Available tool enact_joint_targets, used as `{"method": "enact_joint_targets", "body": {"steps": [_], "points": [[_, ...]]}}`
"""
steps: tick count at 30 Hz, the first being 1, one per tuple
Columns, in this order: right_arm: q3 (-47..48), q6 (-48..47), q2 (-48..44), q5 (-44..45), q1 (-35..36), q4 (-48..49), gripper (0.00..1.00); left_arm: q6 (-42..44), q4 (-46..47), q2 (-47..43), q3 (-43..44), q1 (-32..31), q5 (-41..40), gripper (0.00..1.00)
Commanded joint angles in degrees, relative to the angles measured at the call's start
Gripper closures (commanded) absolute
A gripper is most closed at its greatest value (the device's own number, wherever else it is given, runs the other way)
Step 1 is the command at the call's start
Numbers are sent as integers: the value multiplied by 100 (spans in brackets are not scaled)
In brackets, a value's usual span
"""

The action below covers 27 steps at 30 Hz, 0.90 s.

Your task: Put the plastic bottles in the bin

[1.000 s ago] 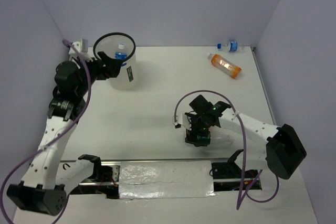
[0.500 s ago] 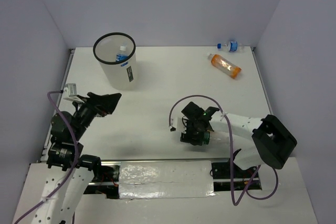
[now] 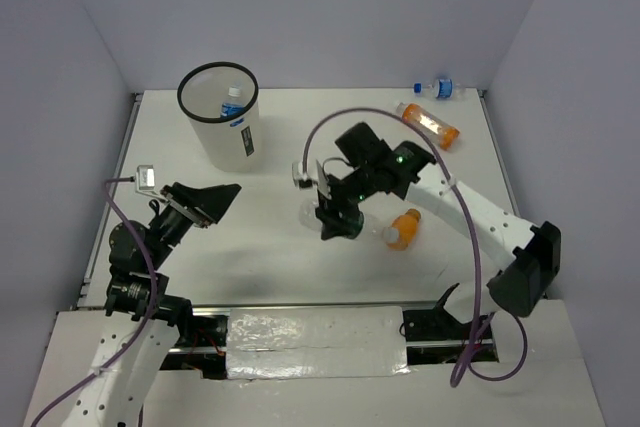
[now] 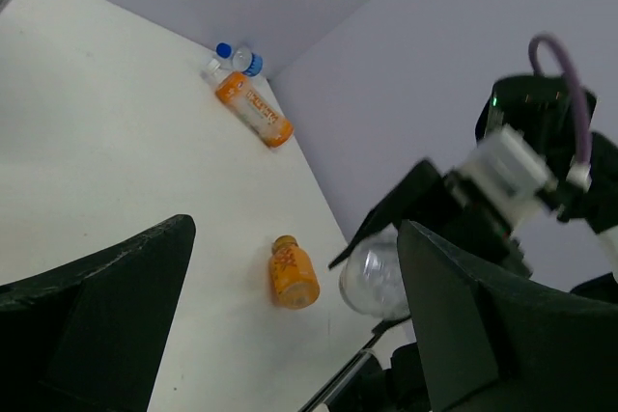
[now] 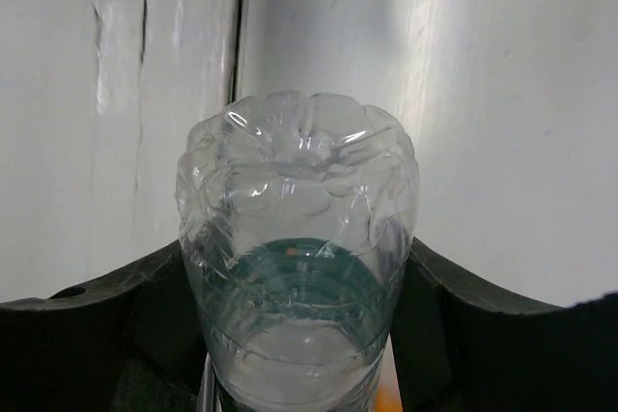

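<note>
My right gripper (image 3: 325, 215) hangs above the middle of the table, shut on a clear plastic bottle with a green label (image 3: 307, 213). The right wrist view shows that bottle (image 5: 297, 238) base-first between the dark fingers (image 5: 92, 335). One orange-filled bottle (image 3: 402, 229) lies just right of the gripper, and another (image 3: 432, 124) lies at the back right. A tiny blue-capped bottle (image 3: 437, 88) rests against the back wall. The white bin (image 3: 243, 142) stands at the back left with a blue-labelled bottle (image 3: 232, 104) inside. My left gripper (image 3: 210, 202) is open and empty, in front of the bin.
The left wrist view looks across the table at the near orange bottle (image 4: 293, 275), the far orange bottle (image 4: 254, 110), the tiny bottle (image 4: 235, 58) and the held clear bottle (image 4: 377, 277). Purple walls enclose the table. A foil strip (image 3: 315, 339) runs along the near edge.
The right gripper shut on the clear bottle near the front edge, then lifted it up and toward the table's middle, uncovering an orange bottle. The left arm drew back from the bin.
</note>
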Motion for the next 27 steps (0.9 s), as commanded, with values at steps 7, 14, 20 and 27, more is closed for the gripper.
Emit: {"method": "enact_joint_targets", "body": {"steps": [7,14,20,27], "points": [[3121,3230,1721,-1688,-999,746,84,180,1173,720,45,-841,-189,1],[3482,5039,1872,-1784,-1474,2074,84,865,2078,1862,168,-2467,-1350,1],[2930,6237,1705,-2127,-1668,3365,84,1288,3369,3198,580,-2943,-1535,0],[1937,6432,1248,-2057,-1685,4070,81,1131,4275,4385,1372,-2978,-859,1]]}}
